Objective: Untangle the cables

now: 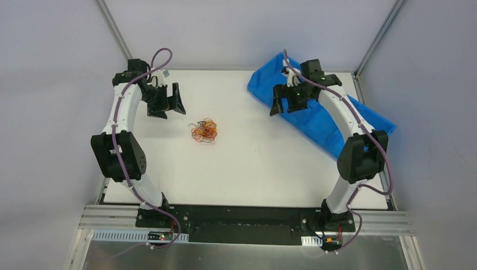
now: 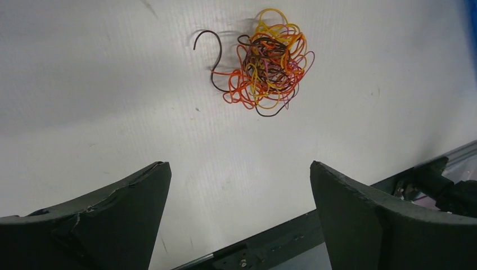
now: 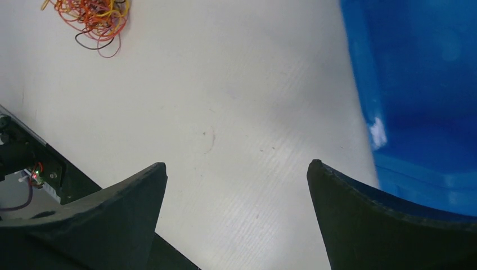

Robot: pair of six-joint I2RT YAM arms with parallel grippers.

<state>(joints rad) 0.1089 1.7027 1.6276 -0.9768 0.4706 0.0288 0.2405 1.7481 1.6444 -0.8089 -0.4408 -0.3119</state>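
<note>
The cables [image 1: 203, 130] lie balled together on the white table, thin curly wires in orange, red, yellow, pink and dark brown. In the left wrist view the ball [image 2: 270, 62] shows near the top, with one dark brown strand [image 2: 214, 59] curling out to its left. In the right wrist view the ball [image 3: 90, 17] sits at the top left corner. My left gripper [image 1: 169, 107] is open and empty, up and left of the ball, apart from it. My right gripper [image 1: 285, 104] is open and empty, far right of the ball, at the blue bin's edge.
A blue plastic bin [image 1: 315, 112] lies at the back right of the table, under the right arm; it also shows in the right wrist view [image 3: 416, 84]. The table's black front rail [image 1: 242, 216] runs along the near edge.
</note>
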